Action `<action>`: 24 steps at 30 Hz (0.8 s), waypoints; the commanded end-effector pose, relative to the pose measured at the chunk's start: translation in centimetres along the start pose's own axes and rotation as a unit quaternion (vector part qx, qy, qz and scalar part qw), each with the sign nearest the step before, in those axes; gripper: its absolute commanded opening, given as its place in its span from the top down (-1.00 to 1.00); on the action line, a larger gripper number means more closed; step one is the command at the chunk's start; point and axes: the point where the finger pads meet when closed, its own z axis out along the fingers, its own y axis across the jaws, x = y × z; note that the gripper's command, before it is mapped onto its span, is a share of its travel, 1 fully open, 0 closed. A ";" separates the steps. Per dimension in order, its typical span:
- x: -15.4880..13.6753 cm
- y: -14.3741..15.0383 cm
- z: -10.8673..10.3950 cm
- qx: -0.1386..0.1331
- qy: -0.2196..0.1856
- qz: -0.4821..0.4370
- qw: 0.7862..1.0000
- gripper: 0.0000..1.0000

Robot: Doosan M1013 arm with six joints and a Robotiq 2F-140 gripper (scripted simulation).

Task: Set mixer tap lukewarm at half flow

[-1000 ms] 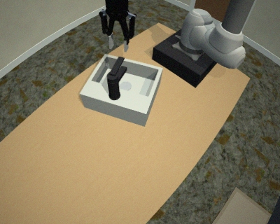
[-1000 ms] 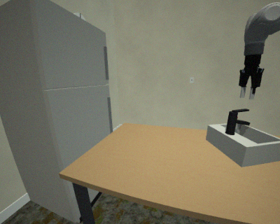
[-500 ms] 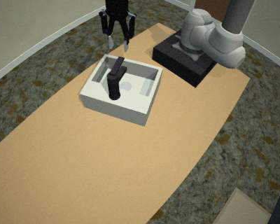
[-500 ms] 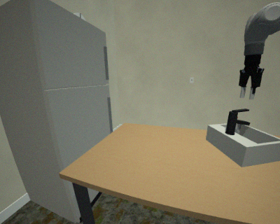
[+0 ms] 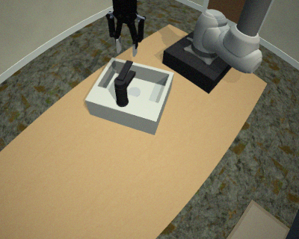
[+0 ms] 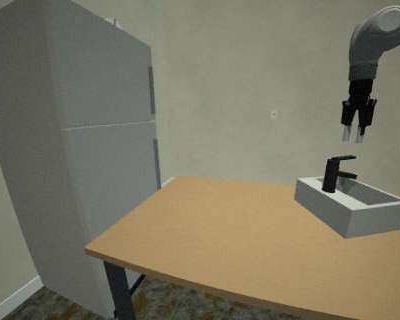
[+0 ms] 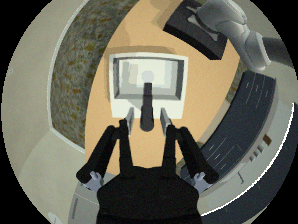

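A black mixer tap stands on the near rim of a white basin on the wooden table. Its lever lies low and points out over the bowl, along the spout. My gripper is partly open and empty. It hangs in the air above the tap, fingers pointing down, apart from the lever. I cannot make out the red and blue dots.
The arm's black base block stands on the table behind the basin. A tall grey refrigerator stands at the table's left in the exterior view.
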 end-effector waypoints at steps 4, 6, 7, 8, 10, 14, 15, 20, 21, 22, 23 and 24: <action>0.0 0.0 0.5 0.000 0.000 0.000 1.000 0.26; 0.0 0.0 0.6 0.000 0.000 0.000 1.000 0.26; 0.0 0.0 0.8 0.000 0.000 0.000 1.000 0.26; 0.0 0.0 0.9 0.000 0.000 0.000 1.000 0.26; 0.0 0.0 1.2 0.000 0.000 0.000 1.000 0.26; 0.0 0.0 1.9 0.000 0.000 0.000 1.000 0.26; 0.0 0.0 2.0 0.000 0.000 0.000 1.000 0.26; 0.0 0.0 2.9 0.000 0.000 0.000 1.000 0.26; 0.0 0.0 2.9 0.000 0.000 0.000 1.000 0.26; 0.0 0.0 2.9 0.000 0.000 0.000 1.000 0.26; 0.0 0.0 3.0 0.000 0.000 0.000 1.000 0.26; 0.0 0.0 3.2 0.000 0.000 0.000 1.000 0.26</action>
